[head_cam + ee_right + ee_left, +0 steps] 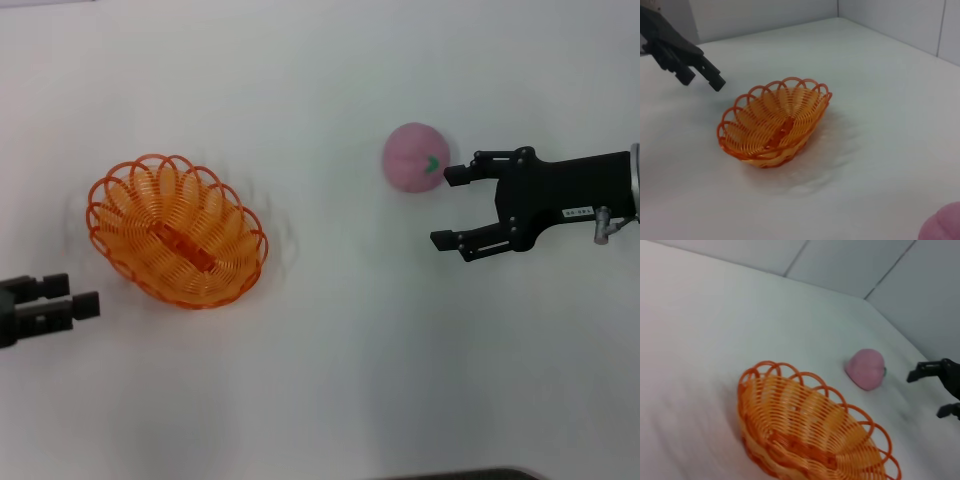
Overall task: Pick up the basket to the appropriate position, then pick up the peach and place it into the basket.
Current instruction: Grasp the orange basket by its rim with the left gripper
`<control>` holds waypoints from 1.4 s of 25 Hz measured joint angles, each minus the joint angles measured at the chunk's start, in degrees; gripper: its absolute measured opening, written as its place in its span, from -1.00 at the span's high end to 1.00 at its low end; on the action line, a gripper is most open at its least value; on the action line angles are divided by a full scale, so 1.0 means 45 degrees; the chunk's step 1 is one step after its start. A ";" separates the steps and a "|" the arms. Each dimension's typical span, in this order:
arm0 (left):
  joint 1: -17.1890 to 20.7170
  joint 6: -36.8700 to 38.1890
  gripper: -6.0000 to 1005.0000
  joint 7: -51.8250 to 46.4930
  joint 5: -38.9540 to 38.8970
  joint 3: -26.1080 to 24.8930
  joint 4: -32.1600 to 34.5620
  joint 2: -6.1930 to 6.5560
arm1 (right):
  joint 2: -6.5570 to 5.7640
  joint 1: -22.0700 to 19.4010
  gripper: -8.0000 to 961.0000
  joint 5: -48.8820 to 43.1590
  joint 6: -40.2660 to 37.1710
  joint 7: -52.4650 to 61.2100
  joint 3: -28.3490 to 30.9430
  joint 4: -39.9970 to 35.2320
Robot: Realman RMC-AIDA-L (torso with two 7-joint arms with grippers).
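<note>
Round pale-pink peach (414, 157) (likely light, smooth) suits a grasp across its middle; right gripper (449, 207) jaws apart, left gripper (78, 295) jaws also apart beside oval orange looped-wire basket (176, 230).

A lab-like test bench: bare white tabletop (330, 380), plain panelled walls (850, 265).

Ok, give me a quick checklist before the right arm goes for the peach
1. Right gripper open: ok, jaws spread.
2. Peach between its fingers: not ok, only the upper fingertip is beside it; the gripper sits off to one side.
3. Basket empty and upright on the table: ok.
4. Left gripper clear of the basket: ok, beside it, not touching.
5. Path from peach to basket unobstructed: ok.
</note>
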 joint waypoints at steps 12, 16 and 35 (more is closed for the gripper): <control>-0.1319 -0.0490 -0.57 -0.3676 0.1414 0.0217 0.0941 0.0525 | -0.0016 0.0002 -0.94 -0.0106 -0.0015 0.0000 -0.0001 -0.0039; -0.1770 -0.0797 -0.57 -0.4348 0.1733 0.0713 0.1650 0.0562 | -0.0032 0.0001 -0.94 -0.0118 -0.0019 0.0001 0.0000 -0.0061; -0.3470 -0.3786 -0.57 -0.6625 0.2439 0.5857 0.2734 0.0179 | -0.0017 0.0022 -0.94 -0.0138 -0.0040 0.0006 -0.0001 -0.0041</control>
